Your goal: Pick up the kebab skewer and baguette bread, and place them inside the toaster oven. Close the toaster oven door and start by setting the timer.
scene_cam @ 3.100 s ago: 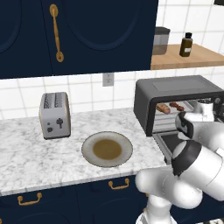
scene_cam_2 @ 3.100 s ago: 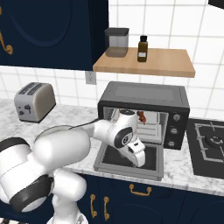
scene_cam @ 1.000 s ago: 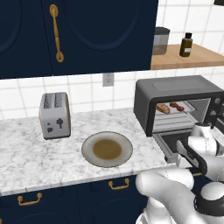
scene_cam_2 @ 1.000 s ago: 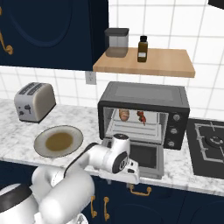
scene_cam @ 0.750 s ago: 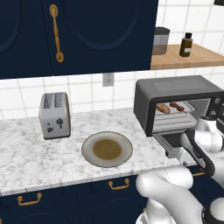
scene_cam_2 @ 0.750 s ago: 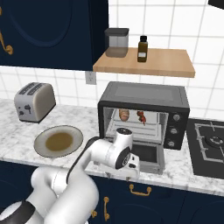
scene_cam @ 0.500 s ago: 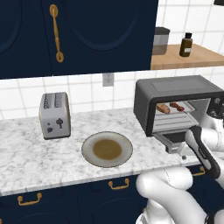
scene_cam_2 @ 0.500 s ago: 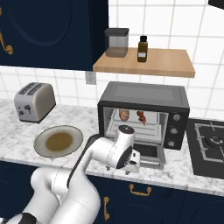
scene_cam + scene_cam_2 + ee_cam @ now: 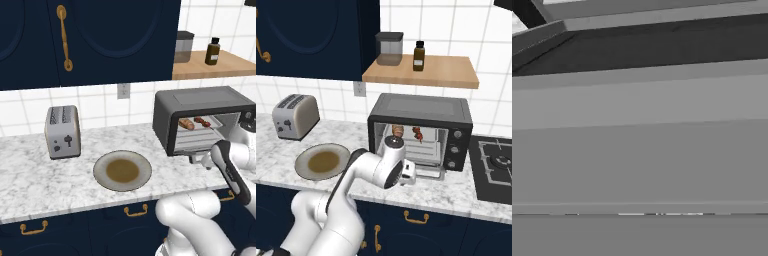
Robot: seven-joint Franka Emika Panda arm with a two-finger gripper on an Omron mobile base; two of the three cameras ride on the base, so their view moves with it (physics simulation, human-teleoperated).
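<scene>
Baguette bread point(image 9: 186, 123), kebab skewer point(image 9: 202, 120) lie lengthwise across oven rack.

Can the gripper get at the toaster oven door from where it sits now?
Probably yes. The door hangs open, tilted partway up in front of the toaster oven, and the gripper sits open right against it with nothing between them.

One oven point(image 9: 202, 102), one skewer point(image 9: 202, 120), one baguette point(image 9: 185, 123), one toaster point(image 9: 62, 131), one plate point(image 9: 98, 169), one jar point(image 9: 389, 48), one bottle point(image 9: 419, 55).
</scene>
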